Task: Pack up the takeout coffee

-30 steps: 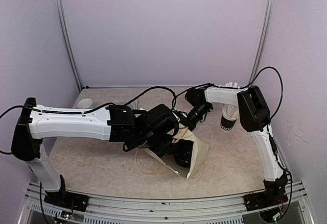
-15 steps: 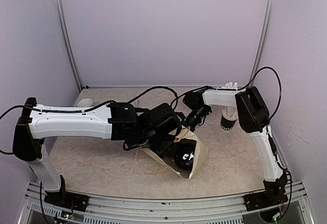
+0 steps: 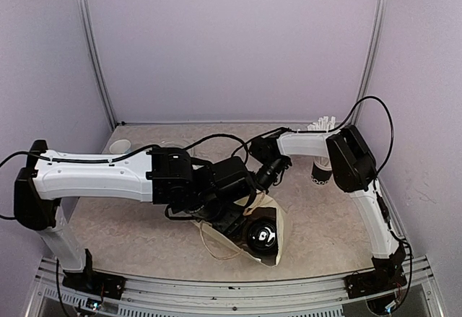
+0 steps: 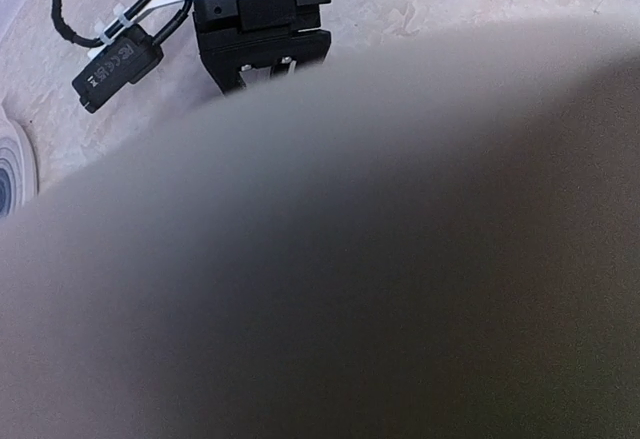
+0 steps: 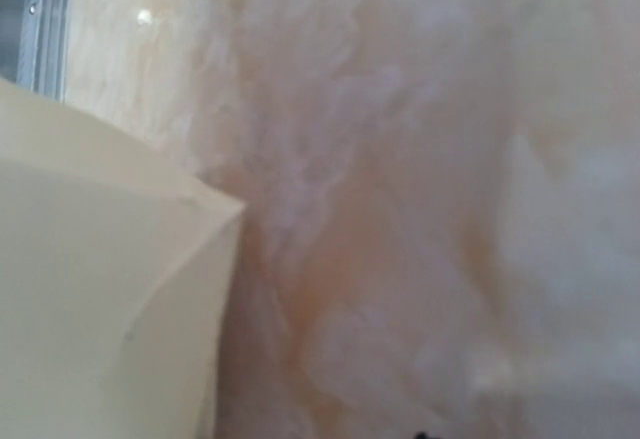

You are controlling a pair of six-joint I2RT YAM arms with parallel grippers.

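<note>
Pale lilac walls point(image 3: 231, 42) close in three sides — two metal uprights point(image 3: 96, 50) stand at the back corners — around a beige marbled tabletop point(image 3: 130, 224) (evenly lit).

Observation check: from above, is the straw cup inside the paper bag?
No, the straw cup stands on the table, apart from the paper bag.

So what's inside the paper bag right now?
Through the paper bag's open mouth, one lidded black cup shows. The bag's wall covers the rest, so whether a second cup is in there cannot be told.
</note>
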